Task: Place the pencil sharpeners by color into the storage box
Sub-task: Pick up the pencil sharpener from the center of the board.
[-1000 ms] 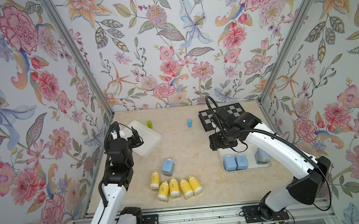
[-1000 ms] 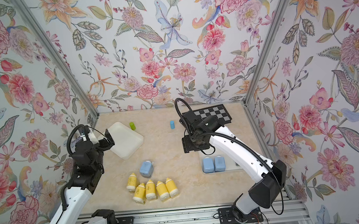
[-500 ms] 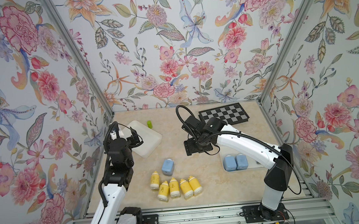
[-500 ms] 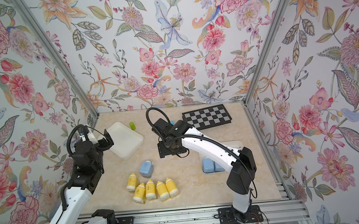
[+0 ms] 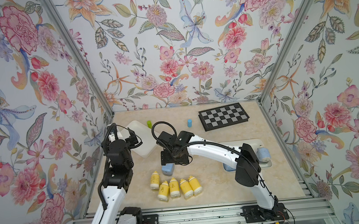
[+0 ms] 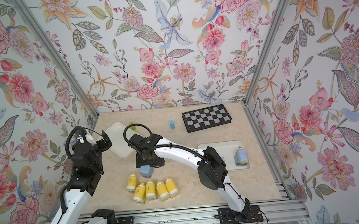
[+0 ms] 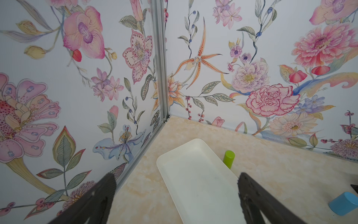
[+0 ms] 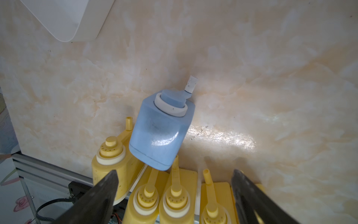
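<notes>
Marble tabletop, sorting blues.
Right gripper, jaws apart, is hovering over a blue bottle to grasp it; left gripper is idling, likewise spread.

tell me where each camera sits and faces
Top views: above the front rail, looking down on the table; left arm and right arm show.
Left wrist: on the left arm, facing the back corner and white tray; open left claw shows.
Right wrist: on the right arm, looking down at a blue bottle; open right claw shows.
Both wrist views share the white tray.
</notes>
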Controlling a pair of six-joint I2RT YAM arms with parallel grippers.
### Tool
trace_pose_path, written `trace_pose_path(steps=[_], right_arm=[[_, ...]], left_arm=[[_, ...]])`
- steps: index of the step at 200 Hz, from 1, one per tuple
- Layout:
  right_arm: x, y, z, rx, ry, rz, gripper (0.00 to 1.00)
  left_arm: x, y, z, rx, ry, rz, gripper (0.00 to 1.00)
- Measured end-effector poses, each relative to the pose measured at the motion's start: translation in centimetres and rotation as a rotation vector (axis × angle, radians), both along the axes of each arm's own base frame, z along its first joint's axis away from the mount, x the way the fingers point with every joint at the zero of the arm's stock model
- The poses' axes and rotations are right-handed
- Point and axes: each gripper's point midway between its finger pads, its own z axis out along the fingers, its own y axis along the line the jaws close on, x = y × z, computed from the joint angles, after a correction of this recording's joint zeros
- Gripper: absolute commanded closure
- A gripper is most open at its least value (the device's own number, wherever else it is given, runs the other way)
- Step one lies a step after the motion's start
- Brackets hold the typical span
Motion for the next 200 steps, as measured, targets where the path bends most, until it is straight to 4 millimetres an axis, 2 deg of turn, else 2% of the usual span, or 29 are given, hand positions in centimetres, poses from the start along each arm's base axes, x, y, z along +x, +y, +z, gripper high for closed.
trace_pose_path(steps=[26,56,92,120,154,200], right_arm=[[0.0,0.2,-0.3,0.003,0.018,-0.044,0.07],[0.4,1.8,-0.6,0.034,0.036,-0.055,0.08],[0.4,2.6,-3.1,0.015,0.077,-0.056,0.11],[0.2,2.7,-4.6,-0.009,0.097,-0.056,0.15],[0.5,3.4,-5.2,-0.003,0.101,-0.055,0.22],[0.5,3.4,-6.1,-0.015,0.117,-0.049,0.32]], left_arm=[[-0.1,0.0,0.2,-0.001,-0.008,0.0,0.01],[-0.1,0.0,0.2,-0.002,-0.009,0.0,0.01],[-0.1,0.0,0.3,-0.002,-0.01,-0.001,0.01],[-0.1,0.0,0.3,-0.002,-0.009,-0.001,0.01],[-0.2,0.0,0.3,-0.002,-0.01,-0.001,0.01],[-0.3,0.0,0.5,-0.003,-0.019,-0.001,0.01]])
